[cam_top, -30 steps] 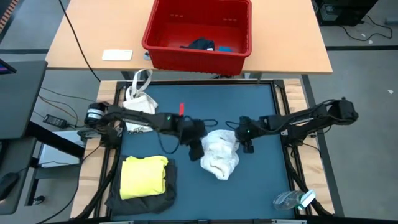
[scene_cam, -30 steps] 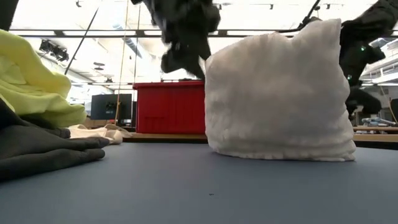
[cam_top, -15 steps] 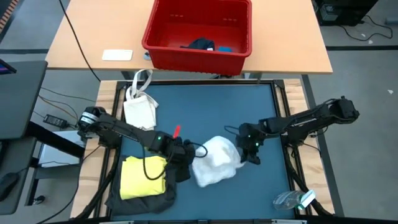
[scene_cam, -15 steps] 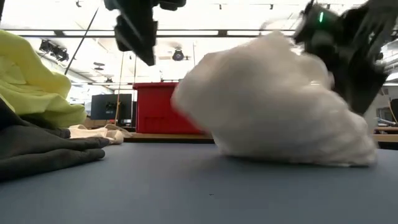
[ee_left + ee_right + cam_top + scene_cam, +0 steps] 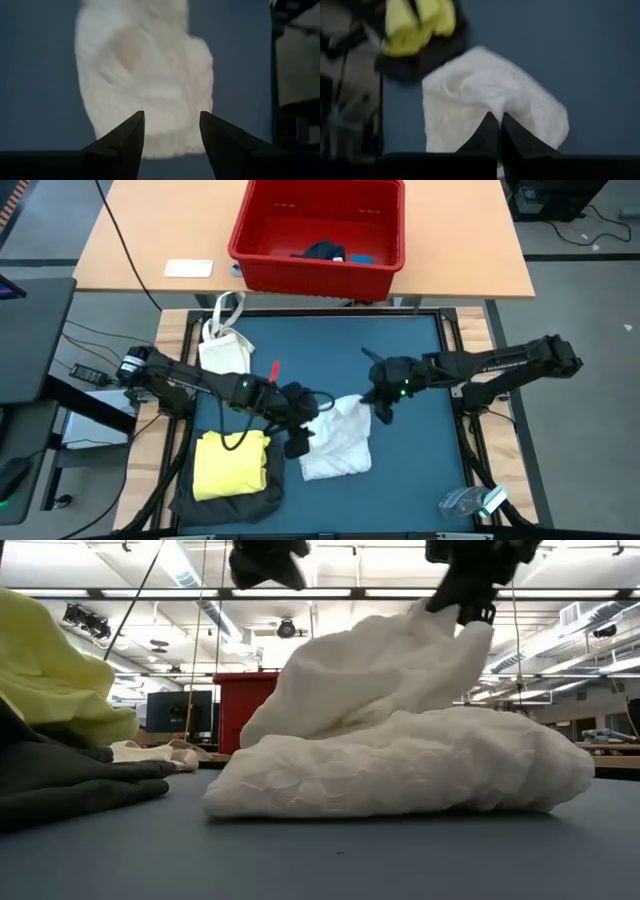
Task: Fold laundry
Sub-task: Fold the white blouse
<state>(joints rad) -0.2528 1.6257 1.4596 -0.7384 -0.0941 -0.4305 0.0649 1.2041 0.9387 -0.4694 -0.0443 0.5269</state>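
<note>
Centrally on table (image 5: pixel 420 360): white cloth (image 5: pixel 335 445), one corner pinched and lifted by closed right end effector (image 5: pixel 384 408); left end effector (image 5: pixel 297 442) open, beside cloth.

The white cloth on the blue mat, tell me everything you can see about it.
The white fluffy cloth looks like soft, nubbly terry. It lies crumpled near the middle of the dark blue table mat, partly doubled over, one edge lifted into a peak. The right gripper has its jaws shut on that raised edge. The left gripper hangs above its opposite side with jaws open, not gripping it.
</note>
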